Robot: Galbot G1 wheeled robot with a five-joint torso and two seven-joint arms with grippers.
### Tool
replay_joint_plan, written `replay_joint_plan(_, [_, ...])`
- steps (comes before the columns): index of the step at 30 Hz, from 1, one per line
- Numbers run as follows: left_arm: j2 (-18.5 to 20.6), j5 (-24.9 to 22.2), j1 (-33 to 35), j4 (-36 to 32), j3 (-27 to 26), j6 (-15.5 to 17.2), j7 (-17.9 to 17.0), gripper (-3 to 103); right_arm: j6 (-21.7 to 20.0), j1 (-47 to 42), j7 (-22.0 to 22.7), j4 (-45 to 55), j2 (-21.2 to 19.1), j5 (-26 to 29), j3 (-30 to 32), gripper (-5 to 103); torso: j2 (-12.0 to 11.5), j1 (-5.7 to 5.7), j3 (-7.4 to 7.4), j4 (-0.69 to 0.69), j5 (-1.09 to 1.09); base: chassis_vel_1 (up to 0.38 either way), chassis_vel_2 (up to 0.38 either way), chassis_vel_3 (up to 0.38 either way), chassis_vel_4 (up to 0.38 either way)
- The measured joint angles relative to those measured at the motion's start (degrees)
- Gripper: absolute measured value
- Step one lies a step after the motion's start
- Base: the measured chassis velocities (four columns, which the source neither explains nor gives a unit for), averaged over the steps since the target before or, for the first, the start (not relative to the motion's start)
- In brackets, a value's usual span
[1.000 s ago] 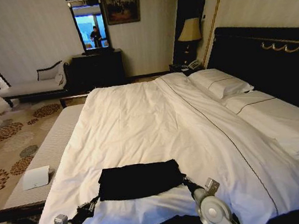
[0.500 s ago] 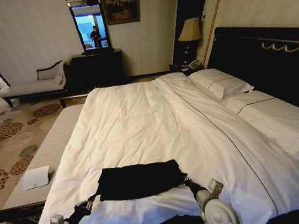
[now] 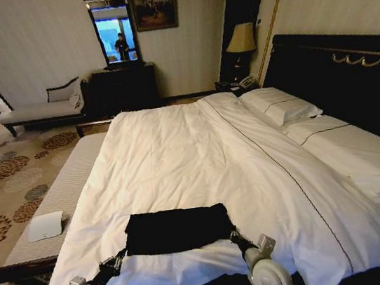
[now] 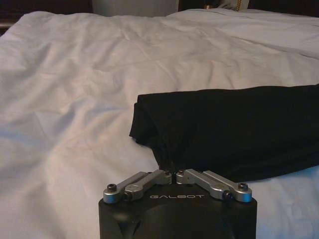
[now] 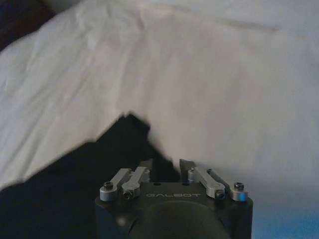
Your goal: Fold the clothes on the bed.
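Note:
The clothes [image 3: 177, 229] are a black shirt folded into a flat rectangle near the foot of the bed [image 3: 177, 151], on its white duvet. My left gripper [image 3: 121, 257] is at the shirt's near left corner. In the left wrist view this gripper [image 4: 168, 167] is shut, pinching the black fabric [image 4: 229, 129] into a small peak. My right gripper [image 3: 233, 237] is at the near right corner. In the right wrist view its fingers [image 5: 185, 163] stand apart with the dark cloth [image 5: 75, 184] lying between and in front of them.
White pillows [image 3: 281, 108] lie against the dark headboard [image 3: 336, 72] at the right. A padded bench [image 3: 63, 196] with a small white box [image 3: 46, 225] runs along the bed's left side. A chaise [image 3: 44, 110] and a dark dresser [image 3: 124, 88] stand by the far wall.
The right gripper has drawn back a little toward me, and the shirt's near right corner, stretched toward it before, still is. The left gripper has stayed put, still on its corner.

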Motion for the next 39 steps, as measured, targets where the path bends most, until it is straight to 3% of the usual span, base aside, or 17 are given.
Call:
replay_joint_plan(3, [-0.4, 0.4, 0.3, 0.2, -0.4, -0.7, 0.3, 3, 0.9, 0.5, -0.1, 0.6, 0.1, -0.5, 1.5, 37, 0.0, 0.0, 0.0, 0.0, 0.0, 0.0, 0.0, 0.0, 0.0])
replay_joint_plan(5, [-0.7, 0.9, 0.5, 0.4, -0.7, -1.6, 0.9, 7, 1.3, 1.7, -0.3, 0.7, 0.1, -0.3, 3.7, 49, 0.0, 0.0, 0.0, 0.01, 0.0, 0.0, 0.0, 0.0, 0.0])
replay_joint_plan(9, [-0.7, 1.0, -0.3, 0.7, -0.7, -2.6, 1.2, -1, 1.3, 3.6, -1.3, -0.5, -1.3, 1.5, 5.4, 60, 0.0, 0.0, 0.0, 0.0, 0.01, 0.0, 0.0, 0.0, 0.0])
replay_joint_plan(11, [-0.9, 0.2, -1.3, 0.7, -0.7, -2.9, 1.0, 3, 0.5, 5.0, -3.0, -1.9, -2.9, 3.5, 5.2, 71, 0.0, 0.0, 0.0, 0.0, 0.0, 0.0, 0.0, 0.0, 0.0])
replay_joint_plan(13, [-1.8, -2.2, -2.4, -0.1, -1.6, -2.9, 0.1, 14, -0.4, 7.2, -6.1, -5.0, -4.7, 4.8, 3.9, 77, 0.0, 0.0, 0.0, 0.0, 0.0, 0.0, 0.0, 0.0, 0.0])
replay_joint_plan(14, [-1.8, -2.2, -2.4, -0.1, -1.6, -2.9, 0.1, 14, -0.4, 7.2, -6.1, -5.0, -4.7, 4.8, 3.9, 77, 0.0, 0.0, 0.0, 0.0, 0.0, 0.0, 0.0, 0.0, 0.0])
replay_joint_plan(16, [-2.6, -4.4, -3.4, -1.0, -2.8, -2.7, -0.7, 19, -0.9, 9.1, -9.3, -7.7, -5.8, 5.1, 2.7, 87, 0.0, 0.0, 0.0, 0.03, 0.01, 0.0, 0.0, 0.0, 0.0])
replay_joint_plan(21, [-5.6, -12.3, -6.4, -4.0, -7.0, -0.2, -4.2, 41, -1.2, 13.3, -23.1, -13.9, -6.9, 3.5, 1.1, 100, 0.0, 0.01, 0.0, 0.0, 0.01, 0.0, 0.0, 0.0, 0.0])
replay_joint_plan(22, [-5.6, -12.3, -6.4, -4.0, -7.0, -0.2, -4.2, 41, -1.2, 13.3, -23.1, -13.9, -6.9, 3.5, 1.1, 100, 0.0, 0.01, 0.0, 0.0, 0.01, 0.0, 0.0, 0.0, 0.0])
replay_joint_plan(26, [-6.9, -13.1, -5.1, -5.6, -7.7, -0.2, -4.8, 63, -1.5, 16.5, -26.0, -17.8, -6.0, 2.6, 0.3, 103, 0.0, 0.0, 0.01, 0.02, 0.0, 0.0, 0.0, 0.0, 0.0])
replay_joint_plan(31, [-7.7, -12.7, -4.7, -6.9, -7.4, -0.4, -5.2, 74, -2.1, 18.0, -26.1, -20.2, -5.6, 2.7, -0.2, 89, 0.0, 0.0, 0.01, 0.01, 0.0, 0.0, 0.0, 0.0, 0.0])
replay_joint_plan(35, [-7.8, -12.3, -5.0, -7.8, -6.6, 0.2, -5.9, 94, -2.6, 18.8, -26.3, -21.2, -5.3, 3.2, -0.3, 73, 0.0, 0.01, 0.01, 0.01, 0.0, 0.0, 0.0, 0.0, 0.0])
replay_joint_plan(36, [-7.8, -12.3, -5.0, -7.8, -6.6, 0.2, -5.9, 94, -2.6, 18.8, -26.3, -21.2, -5.3, 3.2, -0.3, 73, 0.0, 0.01, 0.01, 0.01, 0.0, 0.0, 0.0, 0.0, 0.0])
replay_joint_plan(39, [-7.7, -12.0, -5.1, -7.8, -6.4, 0.5, -6.1, 100, -3.1, 18.5, -26.4, -20.8, -5.2, 3.5, -0.2, 56, 0.0, 0.0, 0.0, 0.01, 0.0, 0.0, 0.0, 0.0, 0.0])
